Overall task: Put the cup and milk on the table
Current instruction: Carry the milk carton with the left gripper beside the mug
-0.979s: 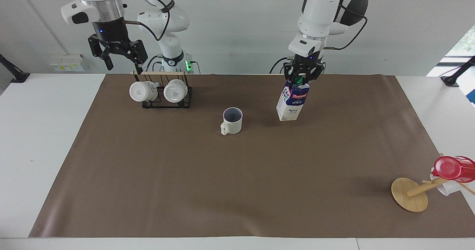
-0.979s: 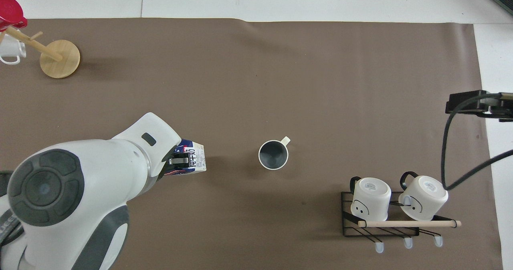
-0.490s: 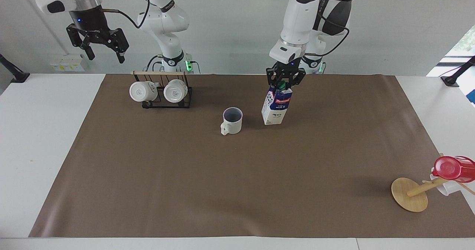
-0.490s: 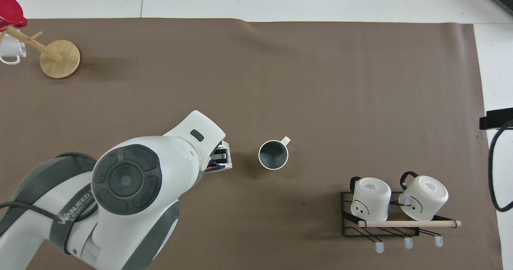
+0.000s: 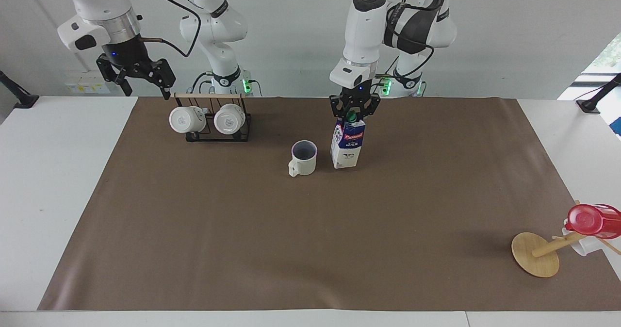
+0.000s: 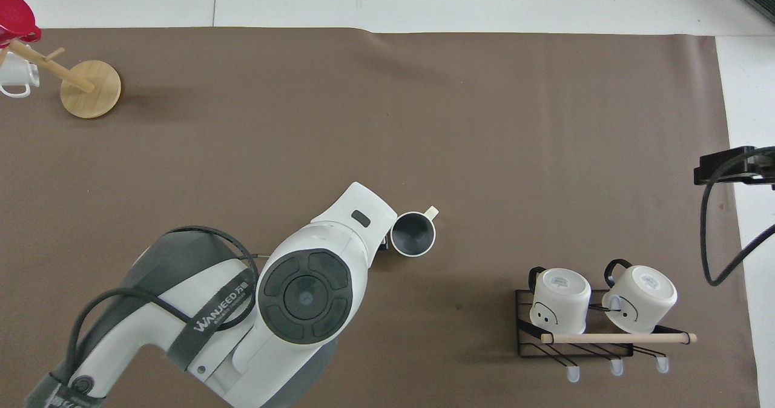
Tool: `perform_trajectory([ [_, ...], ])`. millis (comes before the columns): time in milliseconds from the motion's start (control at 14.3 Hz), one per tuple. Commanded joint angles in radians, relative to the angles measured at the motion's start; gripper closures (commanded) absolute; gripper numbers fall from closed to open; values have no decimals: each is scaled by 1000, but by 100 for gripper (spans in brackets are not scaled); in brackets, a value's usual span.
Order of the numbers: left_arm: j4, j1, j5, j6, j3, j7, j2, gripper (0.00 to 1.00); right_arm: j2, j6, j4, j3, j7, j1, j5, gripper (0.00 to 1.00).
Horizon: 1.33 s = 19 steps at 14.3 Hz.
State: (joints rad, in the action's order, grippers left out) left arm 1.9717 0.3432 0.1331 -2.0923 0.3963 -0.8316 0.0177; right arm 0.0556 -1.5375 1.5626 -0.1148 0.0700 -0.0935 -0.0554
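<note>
Two task items show in the facing view: the cup (image 5: 303,157) stands upright on the worktop (image 5: 310,249), and the milk (image 5: 347,144) is just beside it toward the left arm's end, upright, its base at or barely above the brown sheet; which, I cannot tell. The left end effector (image 5: 353,117) is closed on the carton's top at the green cap. The right end effector (image 5: 137,76) waits over the worktop's edge near the mug rack (image 5: 217,123), its fingers spread and holding nothing. To finish this step well, I judge the carton should be lowered straight until its base sits flat, then released by opening fully and lifting vertically, so that the tall carton is not tipped toward the cup.

From the overhead view, the left arm (image 6: 315,287) covers the milk entirely; only the cup (image 6: 413,234) shows just beside the wrist. Any sideways drift on retreat could knock it.
</note>
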Motion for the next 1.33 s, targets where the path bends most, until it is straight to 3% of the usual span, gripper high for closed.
perform_trajectory([
  [0, -8, 17, 31, -26, -13, -26, -21, 48, 26, -9, 31, 6, -27, 21, 26, 0],
  [140, 3, 19, 34, -32, -14, -26, -21, 48, 35, -1, 39, 6, -27, 18, 40, 0],
  [350, 13, 19, 69, -32, -14, -26, -19, 47, 15, 104, -16, 7, -32, 26, 34, 0],
  [630, 41, 19, 69, -60, -14, -27, -18, 47, 17, 71, -10, 9, -24, 12, 37, 0],
  [1119, 52, 16, 69, -74, -13, -26, -16, 24, 15, 16, -7, 18, -16, 8, 23, 0],
  [1259, 50, 19, 69, -69, -13, -24, -16, 13, 15, 13, -7, 18, -16, 8, 32, 0],
])
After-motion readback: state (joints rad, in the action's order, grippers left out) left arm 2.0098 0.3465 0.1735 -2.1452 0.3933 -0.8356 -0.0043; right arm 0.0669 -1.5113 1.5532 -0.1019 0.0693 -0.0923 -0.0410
